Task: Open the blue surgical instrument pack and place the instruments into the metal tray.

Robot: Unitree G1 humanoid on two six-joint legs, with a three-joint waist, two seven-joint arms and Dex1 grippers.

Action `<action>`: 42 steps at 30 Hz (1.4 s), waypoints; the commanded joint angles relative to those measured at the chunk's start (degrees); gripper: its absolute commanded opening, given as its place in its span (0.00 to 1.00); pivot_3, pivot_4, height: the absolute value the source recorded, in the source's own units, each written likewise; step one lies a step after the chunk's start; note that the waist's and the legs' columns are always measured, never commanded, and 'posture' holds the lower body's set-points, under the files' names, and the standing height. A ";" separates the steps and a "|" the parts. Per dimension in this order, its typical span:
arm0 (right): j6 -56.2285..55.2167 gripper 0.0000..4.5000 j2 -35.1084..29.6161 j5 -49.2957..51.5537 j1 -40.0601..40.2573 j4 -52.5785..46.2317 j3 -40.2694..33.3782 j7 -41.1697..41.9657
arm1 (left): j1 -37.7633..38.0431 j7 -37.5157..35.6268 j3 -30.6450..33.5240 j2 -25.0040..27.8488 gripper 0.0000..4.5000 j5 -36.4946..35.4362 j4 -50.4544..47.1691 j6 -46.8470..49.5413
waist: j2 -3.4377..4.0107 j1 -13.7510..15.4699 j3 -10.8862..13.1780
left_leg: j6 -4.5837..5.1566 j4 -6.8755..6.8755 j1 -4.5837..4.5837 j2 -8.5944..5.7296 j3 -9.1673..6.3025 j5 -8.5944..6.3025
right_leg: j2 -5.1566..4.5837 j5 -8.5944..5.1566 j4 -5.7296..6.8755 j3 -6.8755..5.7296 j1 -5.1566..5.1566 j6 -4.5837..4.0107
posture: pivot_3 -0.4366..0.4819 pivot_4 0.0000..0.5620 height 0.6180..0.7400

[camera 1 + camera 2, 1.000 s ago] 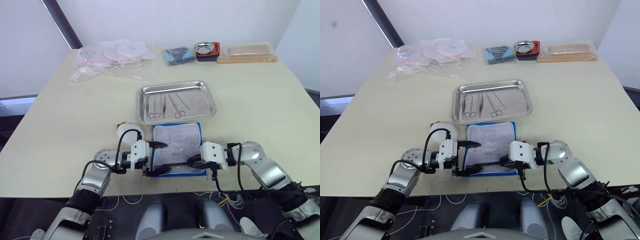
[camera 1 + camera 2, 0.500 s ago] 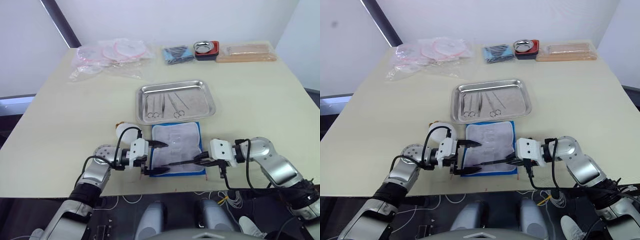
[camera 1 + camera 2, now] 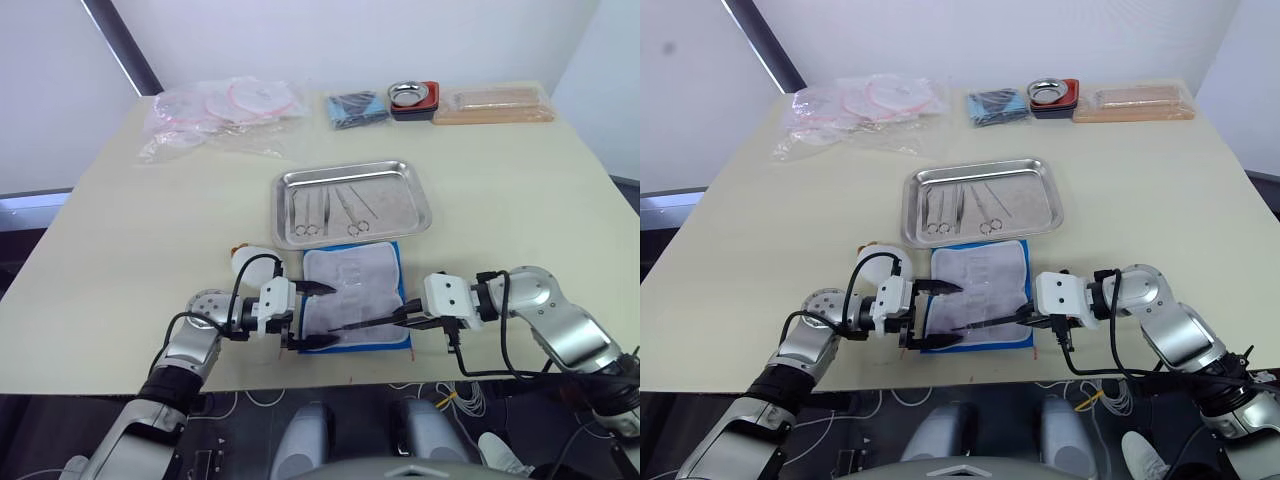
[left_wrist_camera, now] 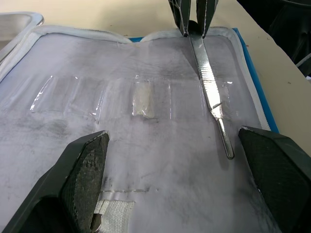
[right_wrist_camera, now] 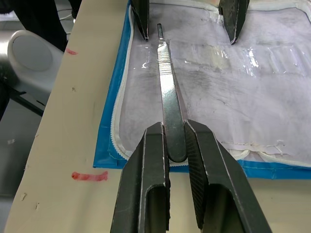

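Fingers of the right hand [image 5: 177,160] are closed on the flat handle of a slim straight instrument [image 5: 166,94], a silver probe-like tool that reaches out over the grey-white lining of the blue surgical instrument pack [image 3: 352,300]. The left hand [image 3: 318,315] faces it from the other side with its two black fingers [image 4: 82,165] spread wide apart and the end of the tool between them, poised just above the lining; the tool's tip points toward it. The pack lies opened flat near the front edge of the counter [image 3: 130,250], its blue border showing around the pale lining with clear stitched slots. Just behind the pack, toward the middle of the counter, sits the metal tray [image 3: 353,176], holding ring-handled scissors [image 3: 311,215] and other thin instruments. Along the far edge lie clear plastic bags [image 3: 220,110] with pinkish round contents at the left, then a small dark blue folded bundle [image 3: 356,108], a small metal bowl in a red dish [image 3: 412,97], and a flat tan package [image 3: 495,104] toward the far right corner.
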 commanded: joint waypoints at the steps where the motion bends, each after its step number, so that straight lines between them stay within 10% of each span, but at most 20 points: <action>1: -0.21 0.00 -1.16 1.37 -2.16 -3.79 -3.41 0.28 | 3.64 2.21 -1.69 1.82 1.00 7.00 8.85 2.51 | -0.01 -0.01 0.01 | 0.00 0.00 0.01 0.00 0.01 0.00 | -0.01 0.00 0.00 0.00 0.00 0.00 | 0.48 0.27 1.00; 22: -3.10 0.00 -11.68 10.90 1.22 1.17 -18.42 6.81 | 2.24 2.31 -2.31 1.48 1.00 7.94 11.11 0.97 | 0.13 0.18 0.08 | -0.11 -0.01 0.03 -0.01 0.13 -0.07 | -0.11 -0.01 0.00 -0.16 0.02 -0.01 | 0.48 0.27 1.00; 42: 21.02 0.00 13.69 1.97 -17.21 17.78 -15.17 -29.74 | 3.65 3.35 -1.48 0.70 1.00 7.28 9.96 0.60 | 0.77 0.14 -0.29 | 0.03 -0.01 0.02 -0.04 0.32 0.02 | 0.02 0.13 0.01 -0.30 -0.02 -0.20 | 0.48 0.27 1.00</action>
